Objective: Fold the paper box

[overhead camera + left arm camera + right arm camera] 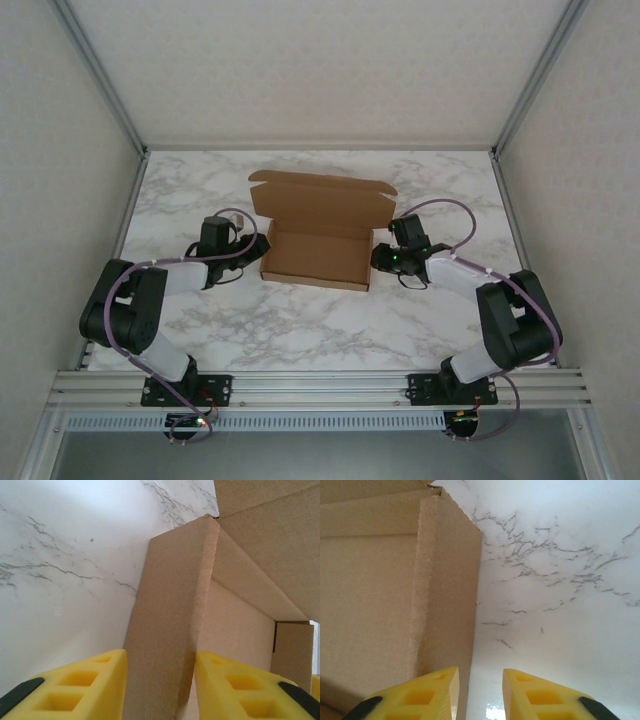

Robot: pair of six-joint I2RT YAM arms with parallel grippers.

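Observation:
The paper box (318, 255) is plain brown cardboard and sits open at the middle of the marble table, its lid flap standing up at the back. My left gripper (256, 243) is at the box's left end. In the left wrist view the yellow fingers (100, 680) stand on either side of the upright left side wall (170, 620), and the left gripper (160, 656) is part open, not shut on it. My right gripper (380, 258) is at the box's right end. In the right wrist view it (480, 672) stands open over bare marble, just outside the right side wall (445, 580).
The marble table (300, 330) is enclosed by white walls and aluminium posts (100, 75). A metal rail (320, 385) carrying both arm bases runs along the near edge. Free tabletop lies in front of and behind the box.

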